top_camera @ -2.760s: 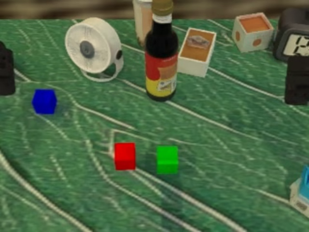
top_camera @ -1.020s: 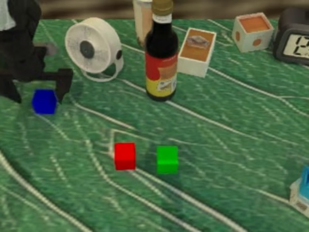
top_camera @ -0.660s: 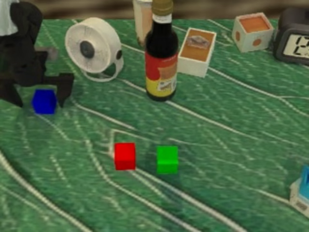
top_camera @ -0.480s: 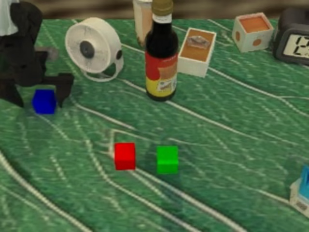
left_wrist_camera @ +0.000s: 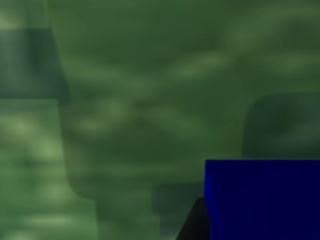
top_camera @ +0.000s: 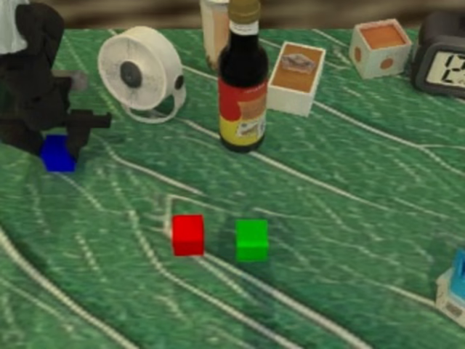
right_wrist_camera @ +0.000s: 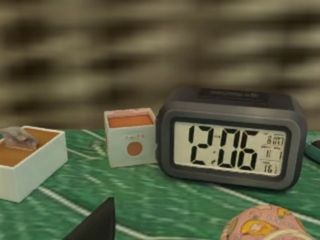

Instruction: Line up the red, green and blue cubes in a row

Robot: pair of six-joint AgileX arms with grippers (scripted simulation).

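The blue cube [top_camera: 57,157] sits at the table's left side, and my left gripper [top_camera: 54,143] is shut on it with a black finger on each side. In the left wrist view the blue cube [left_wrist_camera: 260,200] fills the corner, one dark finger [left_wrist_camera: 195,227] pressed against its side. The red cube [top_camera: 187,235] and the green cube [top_camera: 251,241] rest side by side near the table's middle, a small gap between them. My right gripper is out of the top view. Its wrist view shows one dark fingertip [right_wrist_camera: 100,225] with bare cloth beside it, so it is open.
Along the back stand a white fan [top_camera: 142,73], a dark sauce bottle [top_camera: 243,80], a white box with a brown top [top_camera: 296,76], a white box with an orange top [top_camera: 379,47] and a black clock [top_camera: 442,62]. A pale-blue carton [top_camera: 454,287] sits at the right edge.
My left arm came in from the left edge, straddled the blue cube and shut on it; the cube shifted slightly left. My right arm has left the top view.
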